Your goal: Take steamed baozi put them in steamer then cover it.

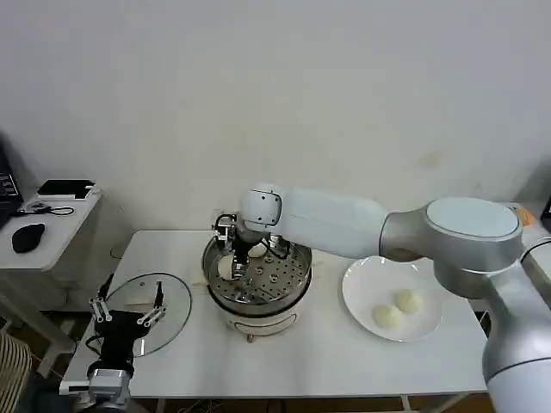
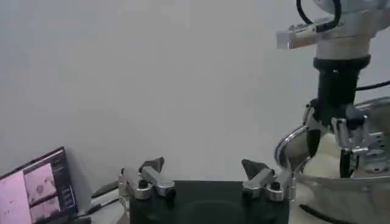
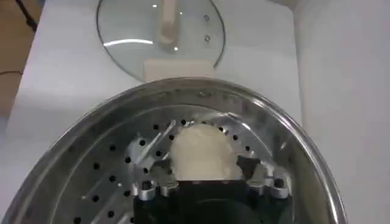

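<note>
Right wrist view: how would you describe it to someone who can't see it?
The right gripper is open around a white baozi on the perforated tray inside the steel steamer. Beyond the pot, a clear glass lid lies flat on the white table.

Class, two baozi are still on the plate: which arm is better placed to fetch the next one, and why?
Right. The right pincer is inside the steamer, next to the plate holding the baozi. The left pincer sits open over the glass lid, on the steamer's side away from the plate.

You find bare table in front of the steamer (image 1: 256,288); the lid (image 1: 146,312) lies to its left, the plate (image 1: 362,292) to its right, your right arm over it.
</note>
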